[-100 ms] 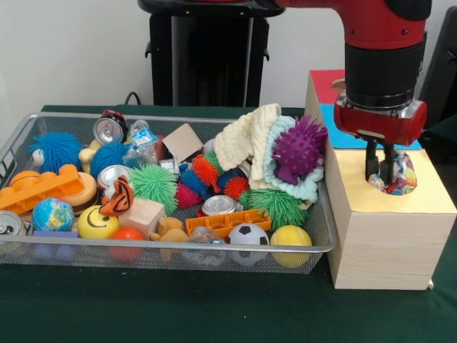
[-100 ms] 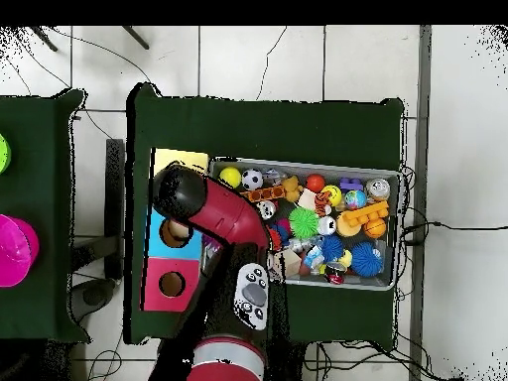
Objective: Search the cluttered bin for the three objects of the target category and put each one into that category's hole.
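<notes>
The robot's hand point(image 1: 380, 171), fingers slightly apart, hangs over the yellow hole point(image 1: 393, 180), at three o'clock from the bin point(image 1: 21, 136), gripping a patterned object point(image 1: 404, 174).

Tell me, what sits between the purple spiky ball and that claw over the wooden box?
In the front view, only pale blue knitted cloth, the bin's rim and bare yellow box top lie between the purple spiky ball and the end effector.
</notes>
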Action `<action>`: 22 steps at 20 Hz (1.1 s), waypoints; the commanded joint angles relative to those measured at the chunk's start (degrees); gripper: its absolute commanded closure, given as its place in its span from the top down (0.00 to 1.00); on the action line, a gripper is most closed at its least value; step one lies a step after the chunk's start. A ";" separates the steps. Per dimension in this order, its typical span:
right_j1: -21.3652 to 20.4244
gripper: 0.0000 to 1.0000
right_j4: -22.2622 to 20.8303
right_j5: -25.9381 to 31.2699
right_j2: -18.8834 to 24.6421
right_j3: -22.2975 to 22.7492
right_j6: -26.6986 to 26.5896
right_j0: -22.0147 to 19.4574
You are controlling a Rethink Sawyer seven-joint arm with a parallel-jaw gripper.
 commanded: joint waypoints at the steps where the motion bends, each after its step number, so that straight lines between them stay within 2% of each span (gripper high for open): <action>1: 2.19 1.00 -3.48 2.39 0.69 9.08 7.53 -4.59; 10: 2.07 1.00 -4.03 2.55 0.64 8.85 7.85 -4.62; 17: 0.02 1.00 -4.75 5.98 -0.64 8.94 7.99 -4.24; 22: -1.38 1.00 -2.97 4.04 2.27 10.89 6.74 -5.94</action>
